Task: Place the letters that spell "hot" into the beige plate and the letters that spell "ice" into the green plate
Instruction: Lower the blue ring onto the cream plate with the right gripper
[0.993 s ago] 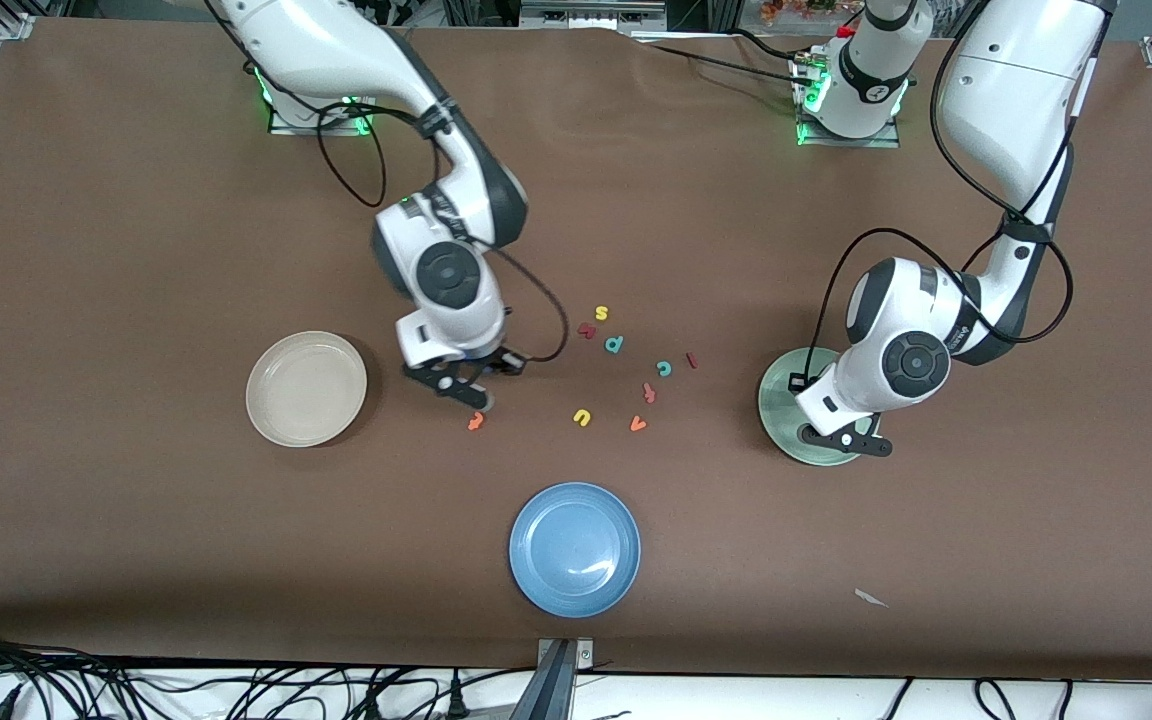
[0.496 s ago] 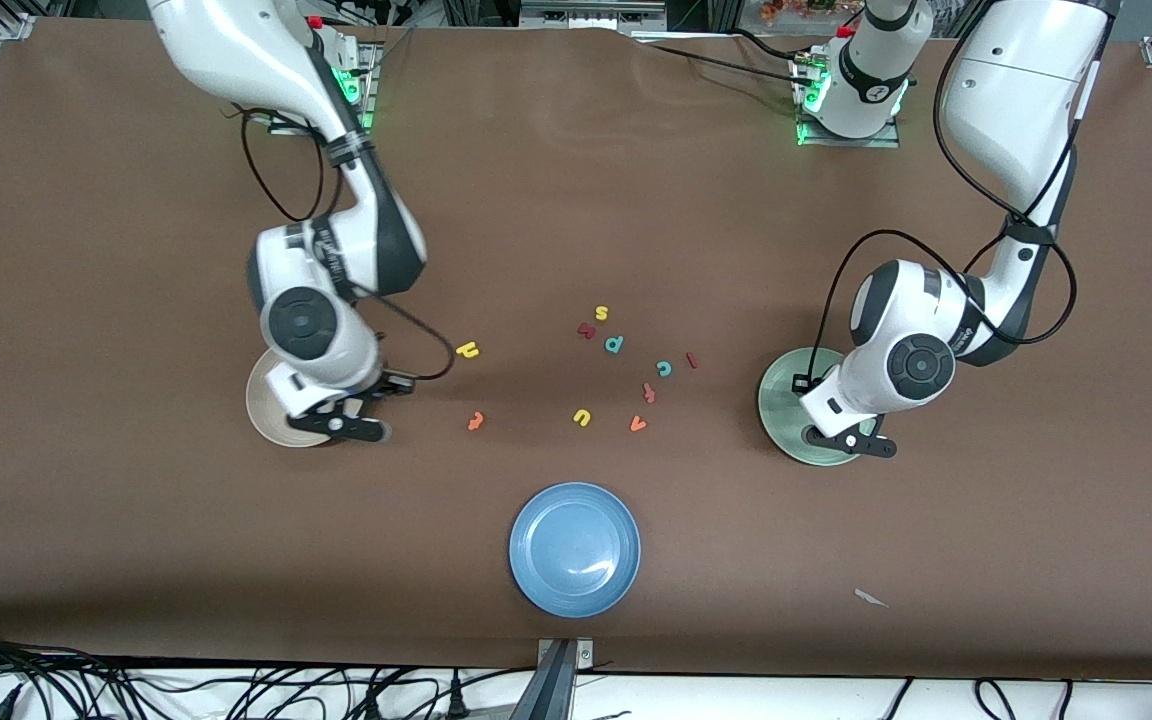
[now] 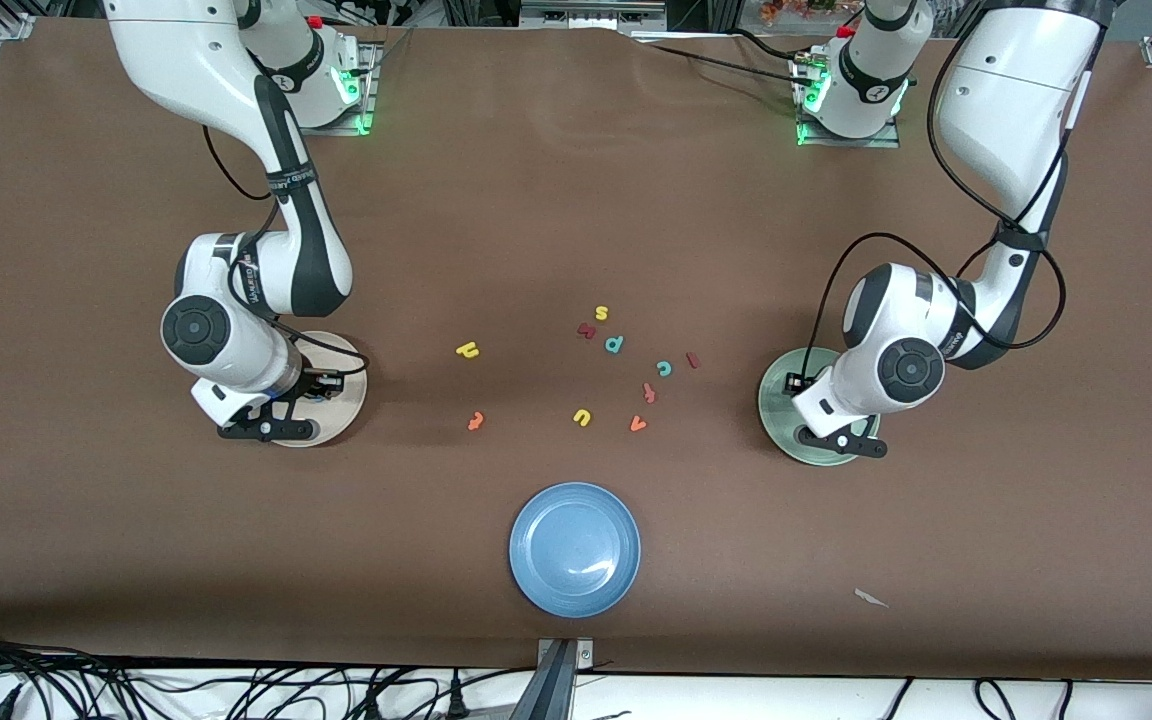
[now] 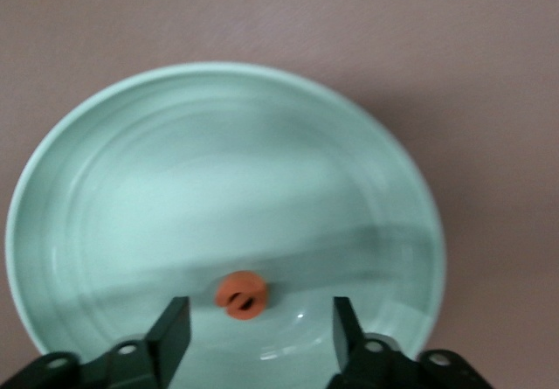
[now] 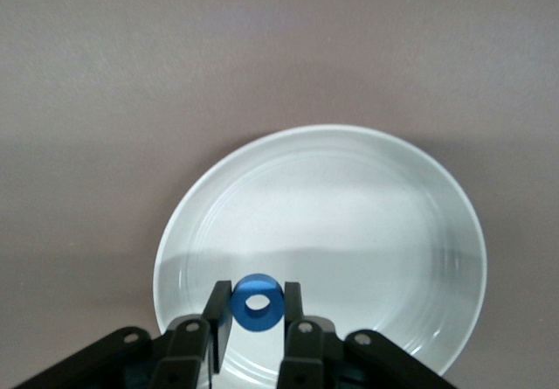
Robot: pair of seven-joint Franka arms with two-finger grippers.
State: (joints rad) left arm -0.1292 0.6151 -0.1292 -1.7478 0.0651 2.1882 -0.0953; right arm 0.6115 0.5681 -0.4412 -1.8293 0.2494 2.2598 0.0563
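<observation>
Front view hides both plate centres from you: the right arm's wrist covers part of the beige plate [image 3: 336, 400], and the left arm's wrist covers part of the green plate [image 3: 781, 405].

Refer to the right wrist view: the right gripper [image 5: 256, 319] is over the beige plate [image 5: 367, 214], fingers pinched on the blue o [image 5: 257, 302], a small thick ring.

Refer to the left wrist view: the left gripper [image 4: 255, 329] is over the green plate [image 4: 175, 162], fingers spread apart, clear of the orange e [image 4: 242, 295], which lies in the plate.

On the table between the plates you can locate the yellow h [image 3: 467, 349], orange t [image 3: 476, 421], teal c [image 3: 664, 368] and dark red i [image 3: 692, 360].
</observation>
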